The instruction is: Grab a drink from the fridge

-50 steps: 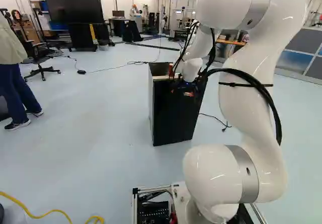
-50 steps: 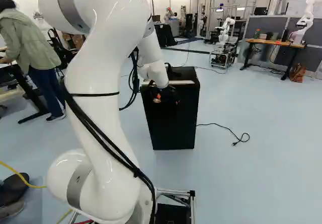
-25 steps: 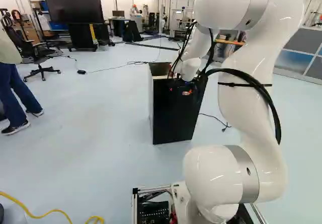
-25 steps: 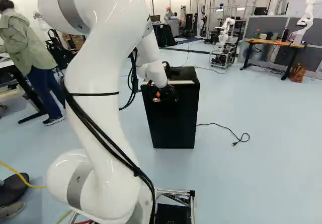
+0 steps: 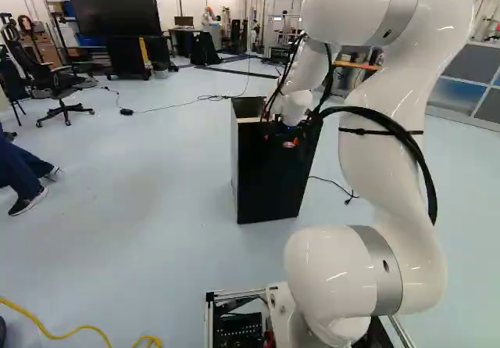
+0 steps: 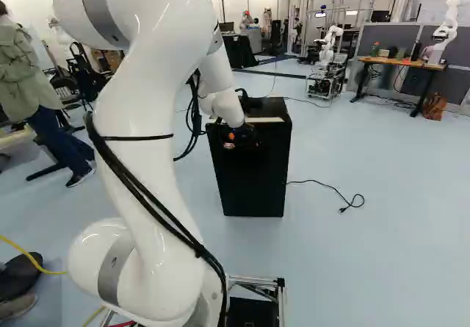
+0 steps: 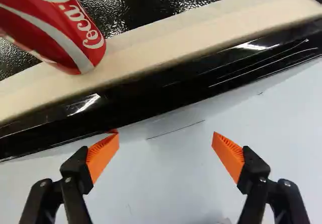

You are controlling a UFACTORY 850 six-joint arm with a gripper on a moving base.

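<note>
Red can (image 7: pixel 58 27) rests ungripped at the pale strip (image 7: pixel 201 38) of the fridge (image 6: pixel 253 176). The pincer (image 7: pixel 165 135) is spread; gripping and lifting apparently remain.

Can (image 7: pixel 60 32): red, white wavy band, white lettering. Fridge (image 6: pixel 253 176): black, glossy pebbled top, cream strip (image 7: pixel 201 40). Gripper (image 6: pixel 239 139) black, pads (image 7: pixel 103 156) ribbed orange. Arm (image 5: pixel 375 180) white, grey bands. Floor (image 6: pixel 382 253) pale blue.
</note>
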